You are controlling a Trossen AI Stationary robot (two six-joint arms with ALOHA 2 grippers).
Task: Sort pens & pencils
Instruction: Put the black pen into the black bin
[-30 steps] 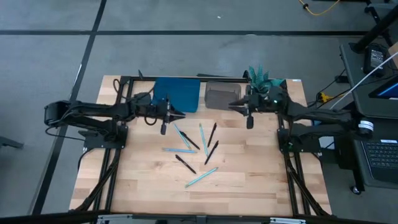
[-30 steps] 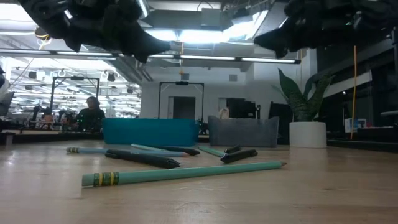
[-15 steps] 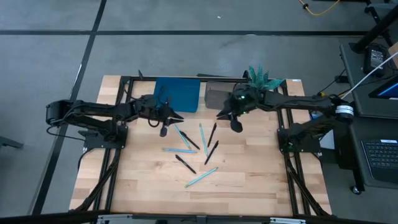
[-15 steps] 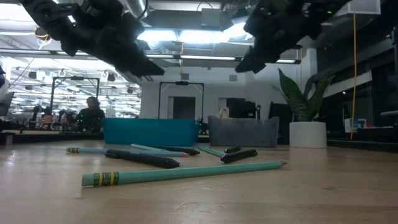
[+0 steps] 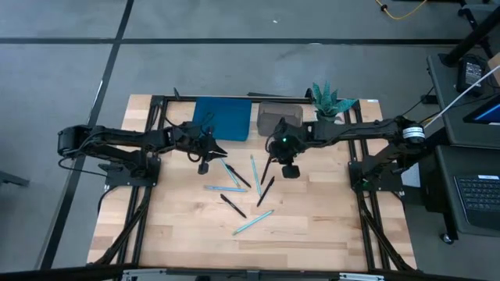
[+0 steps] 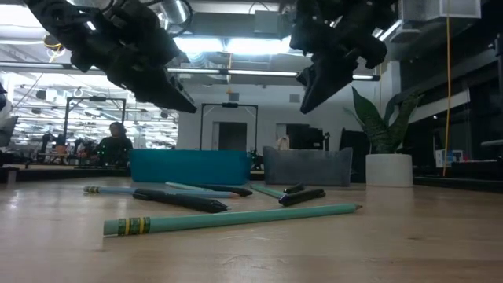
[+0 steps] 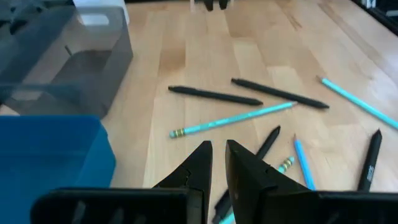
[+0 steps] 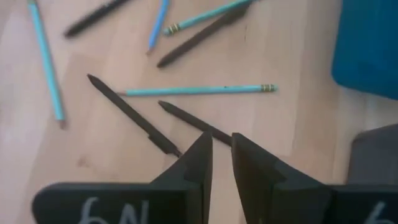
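Observation:
Several black pens [image 5: 267, 168] [image 8: 134, 115] and light-blue pencils [image 5: 255, 173] [image 7: 233, 118] lie flat and scattered on the middle of the wooden table. My left gripper [image 5: 223, 150] [image 7: 217, 155] hangs above the pile's far-left side, just in front of the blue bin, slanting down. Its fingers stand a narrow gap apart with nothing between them. My right gripper [image 5: 273, 156] [image 8: 222, 146] hovers over the far end of a pen [image 8: 193, 124], pointing steeply down. It is also slightly open and holds nothing. In the low view both grippers [image 6: 189, 106] [image 6: 302, 86] are well above the table.
A blue bin [image 5: 223, 119] and a grey bin [image 5: 279, 119] stand side by side at the table's far edge. A potted plant [image 5: 332, 100] stands at the far right. Bare wood lies near the front edge [image 5: 250, 250].
My right gripper has swung from beside the plant toward the table's middle and tipped steeply down over the pens. My left gripper has tipped further down and sunk a little in place. The pens and pencils have not moved.

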